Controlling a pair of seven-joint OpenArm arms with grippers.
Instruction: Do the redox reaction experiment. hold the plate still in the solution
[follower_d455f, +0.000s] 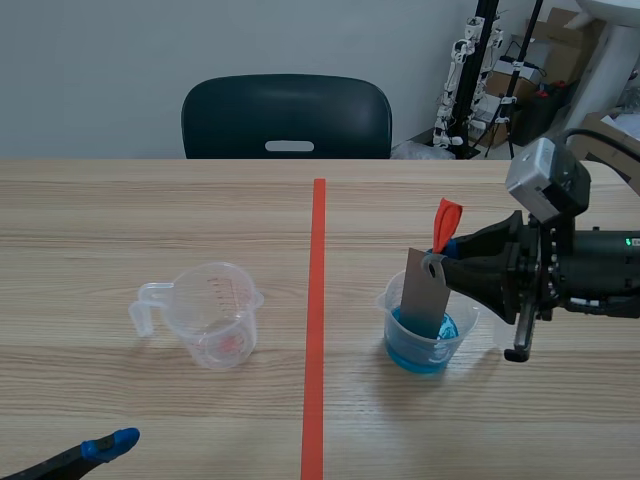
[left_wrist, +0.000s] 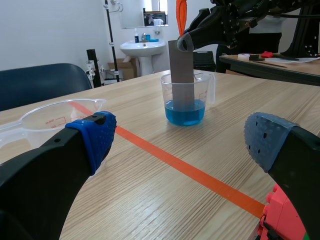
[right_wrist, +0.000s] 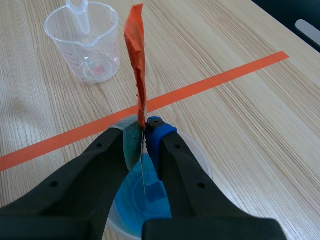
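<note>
Pinching the plate (follower_d455f: 424, 295) tight, our right gripper (right_wrist: 145, 131) hangs it upright below the fingers (right_wrist: 161, 136), into the cup (follower_d455f: 465, 325).

Grey plate (left_wrist: 181, 67) upright in beaker (left_wrist: 201, 86) of blue solution (left_wrist: 185, 113)

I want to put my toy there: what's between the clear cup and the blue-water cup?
Only bare table crossed by the orange-red tape line; the scene view shows it.

Plate (follower_d455f: 425, 295): stood in the filled beaker (follower_d455f: 415, 360), clamped above it by the right gripper (follower_d455f: 447, 262).
Empty beaker (follower_d455f: 215, 315): set left of the filled beaker.
Chair (follower_d455f: 287, 115): placed far behind the filled beaker.
</note>
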